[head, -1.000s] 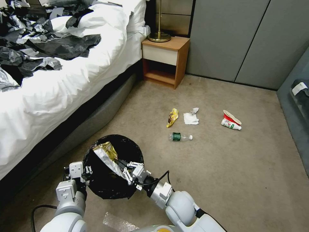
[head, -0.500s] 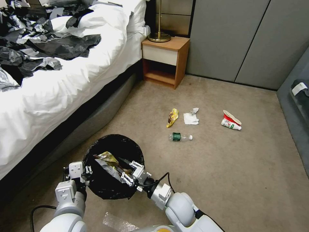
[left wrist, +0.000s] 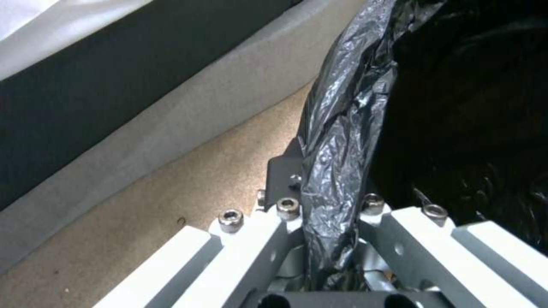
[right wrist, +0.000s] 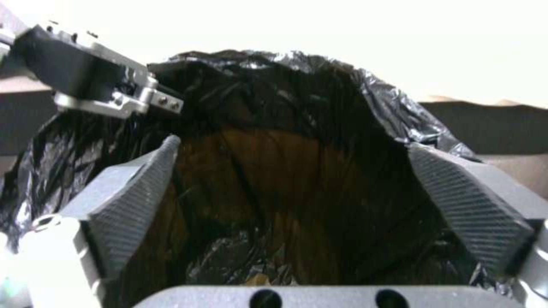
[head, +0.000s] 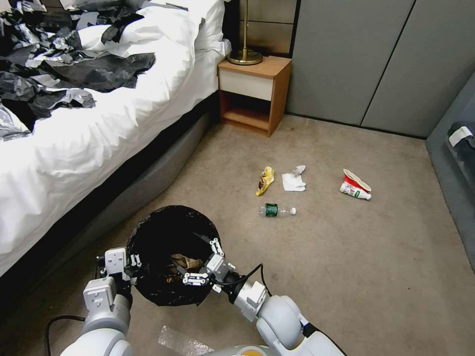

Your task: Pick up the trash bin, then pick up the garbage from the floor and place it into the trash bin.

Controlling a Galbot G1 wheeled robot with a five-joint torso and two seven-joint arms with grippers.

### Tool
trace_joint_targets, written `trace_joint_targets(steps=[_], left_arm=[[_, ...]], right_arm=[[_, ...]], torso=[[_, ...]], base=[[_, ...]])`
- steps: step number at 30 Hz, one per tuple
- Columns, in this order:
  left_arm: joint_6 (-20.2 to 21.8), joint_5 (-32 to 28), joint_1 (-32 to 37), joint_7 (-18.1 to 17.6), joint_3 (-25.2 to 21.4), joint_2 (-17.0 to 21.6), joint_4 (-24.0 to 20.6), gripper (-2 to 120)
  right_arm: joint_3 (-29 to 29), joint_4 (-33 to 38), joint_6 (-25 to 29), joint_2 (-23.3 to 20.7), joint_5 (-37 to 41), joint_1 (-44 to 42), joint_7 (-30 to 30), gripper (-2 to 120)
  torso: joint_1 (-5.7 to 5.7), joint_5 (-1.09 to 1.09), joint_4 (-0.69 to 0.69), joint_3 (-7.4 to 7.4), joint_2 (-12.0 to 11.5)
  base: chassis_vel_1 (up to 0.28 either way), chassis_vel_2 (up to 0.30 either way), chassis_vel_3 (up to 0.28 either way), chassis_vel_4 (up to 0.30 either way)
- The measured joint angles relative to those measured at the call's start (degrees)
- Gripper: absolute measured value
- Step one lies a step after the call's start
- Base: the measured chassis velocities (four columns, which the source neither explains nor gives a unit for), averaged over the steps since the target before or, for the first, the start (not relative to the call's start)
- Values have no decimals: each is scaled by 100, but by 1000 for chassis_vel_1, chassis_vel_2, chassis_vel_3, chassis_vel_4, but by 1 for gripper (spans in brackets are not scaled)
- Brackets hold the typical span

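Head view: right gripper (head: 190, 264) spread, seemingly empty, over trash bin (head: 153, 237).

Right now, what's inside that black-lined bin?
In the trash bin, crumpled tan-brown litter lies under the open right gripper. Anything deeper is hidden by the dark liner.

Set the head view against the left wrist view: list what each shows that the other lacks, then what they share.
Head view alone: litter on the carpet, a yellow wrapper, a white tissue, a green-labelled bottle and a squashed red-and-white cup; the nightstand; the right end effector, open over the trash bin.

Left wrist view alone: the crinkled bag rim pinched between the left end effector's fingers.

Both: the black-lined bin, the grey bed base, the tan carpet, and the left end effector at the bin's rim.
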Motion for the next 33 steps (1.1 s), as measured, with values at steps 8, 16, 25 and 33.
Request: trace_joint_targets(steps=[8, 16, 25, 33], left_arm=[[-52, 51, 20, 56, -10, 15, 40, 1], [-177, 56, -88, 230, -179, 42, 134, 1], [-419, 38, -291, 572, -216, 117, 257, 1], [-448, -44, -445, 543, -207, 175, 348, 1]], right_arm=[[343, 961, -190, -40, 14, -143, 368, 100], [1350, 2052, -688, 21, -358, -911, 1391, 100], [2466, 2497, -878, 334, -483, -1929, 2161, 100], [2897, 2044, -747, 453, -414, -2036, 2328, 100]], torso=[[0, -1, 1, 0, 0], [0, -2, 0, 0, 0], [0, -1, 0, 0, 0], [0, -1, 1, 0, 0]], base=[[0, 0, 0, 0], [0, 0, 0, 0], [0, 0, 0, 0], [0, 0, 0, 0]])
